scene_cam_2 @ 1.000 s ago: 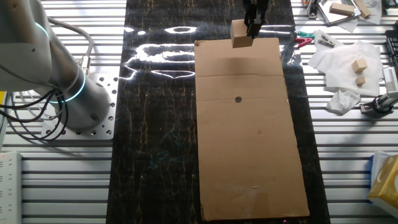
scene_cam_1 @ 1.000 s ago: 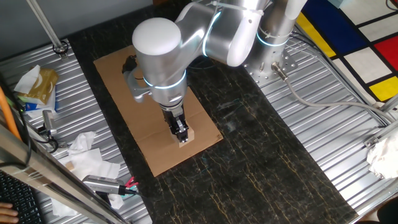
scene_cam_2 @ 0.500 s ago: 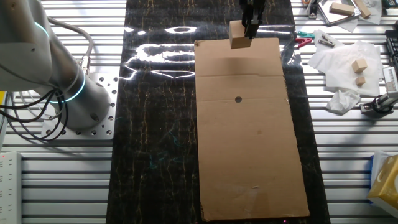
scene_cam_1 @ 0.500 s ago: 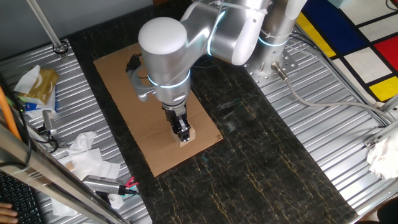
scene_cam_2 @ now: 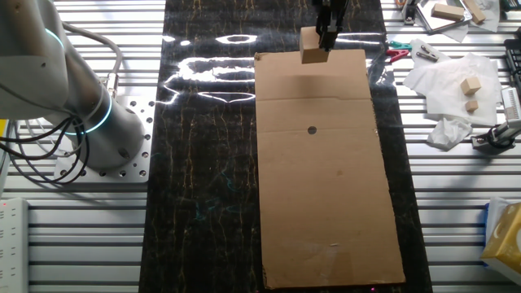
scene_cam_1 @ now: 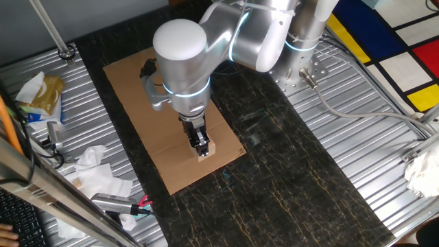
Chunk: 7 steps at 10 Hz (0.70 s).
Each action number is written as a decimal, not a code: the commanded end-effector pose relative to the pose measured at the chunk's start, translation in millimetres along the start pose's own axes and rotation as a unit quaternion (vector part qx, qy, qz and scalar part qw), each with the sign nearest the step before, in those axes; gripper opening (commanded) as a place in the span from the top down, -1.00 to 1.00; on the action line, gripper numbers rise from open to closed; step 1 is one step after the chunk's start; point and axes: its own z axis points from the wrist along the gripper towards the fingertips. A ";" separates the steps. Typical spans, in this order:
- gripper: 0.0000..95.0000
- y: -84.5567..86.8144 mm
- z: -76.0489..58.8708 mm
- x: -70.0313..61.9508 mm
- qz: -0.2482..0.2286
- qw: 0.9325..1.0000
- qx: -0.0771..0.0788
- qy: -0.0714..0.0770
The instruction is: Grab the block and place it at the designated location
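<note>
My gripper [scene_cam_2: 327, 37] grasps the block [scene_cam_2: 313, 45] at the top of the frame; carrying it to the black dot [scene_cam_2: 312, 129] at centre remains.

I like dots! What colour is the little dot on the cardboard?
Black. The dot shows best in the other fixed view.

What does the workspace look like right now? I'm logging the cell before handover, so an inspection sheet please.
Surface: dark marbled tabletop bearing a cardboard sheet.
Job's things: block at the sheet's edge, away from the black dot.
Clutter: white paper scraps with spare wooden cubes.
Grippers: tool closed on the block.
Cables: grey cable beside the arm base.
Surroundings: ribbed metal benches; coloured floor panels.
</note>
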 end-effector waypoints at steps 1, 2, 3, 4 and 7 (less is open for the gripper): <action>1.00 -0.1 0.0 -0.1 0.011 1.000 0.002 0.000; 1.00 -0.1 0.0 -0.1 0.012 1.000 0.004 -0.003; 1.00 -0.1 0.0 -0.1 0.019 1.000 0.006 -0.004; 1.00 -0.1 0.0 -0.1 0.026 1.000 0.011 -0.004; 1.00 -0.1 0.0 -0.1 0.042 0.999 0.014 -0.006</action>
